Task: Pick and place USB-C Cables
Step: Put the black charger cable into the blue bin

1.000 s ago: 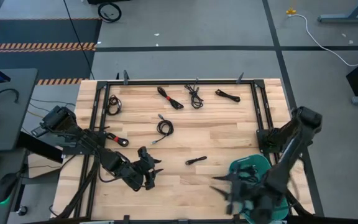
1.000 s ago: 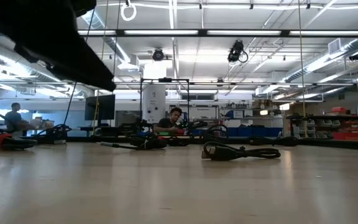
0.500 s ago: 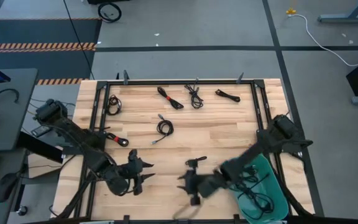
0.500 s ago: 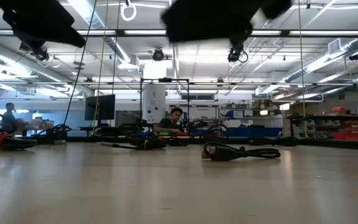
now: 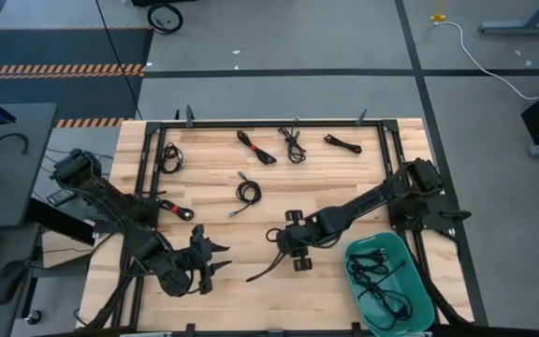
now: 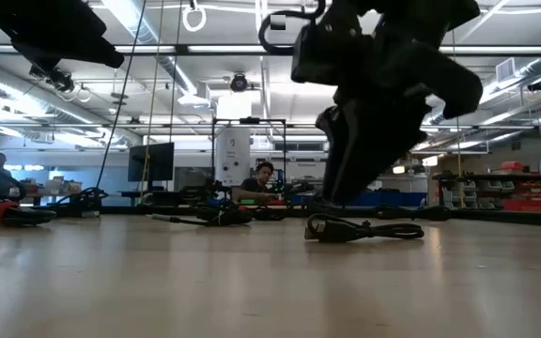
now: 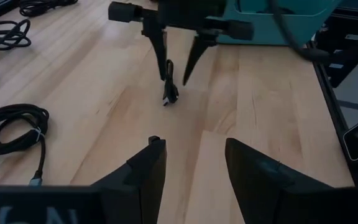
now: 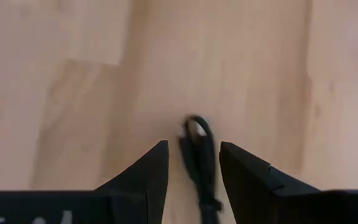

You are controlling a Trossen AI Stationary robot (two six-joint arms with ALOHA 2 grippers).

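Note:
A short bundled black USB-C cable lies on the wood near the table's middle. My right gripper is open and points down over it. Its fingers stand on either side of the cable, as the left wrist view also shows. My left gripper is open and hovers near the table's near-left part, aimed toward the cable. Several other coiled cables lie along the far side, such as one and another. More cables lie inside the teal bin.
The teal bin sits at the near-right corner. A red-tied cable lies near the left arm, and another coil by the far-left frame. A black metal frame rims the table. Bare wood lies between the two grippers.
My right gripper has swung from above the teal bin toward the table's left, then come down over the short cable near the middle, fingers open. My left gripper has drawn back slightly toward the left edge. The cables have stayed where they were.

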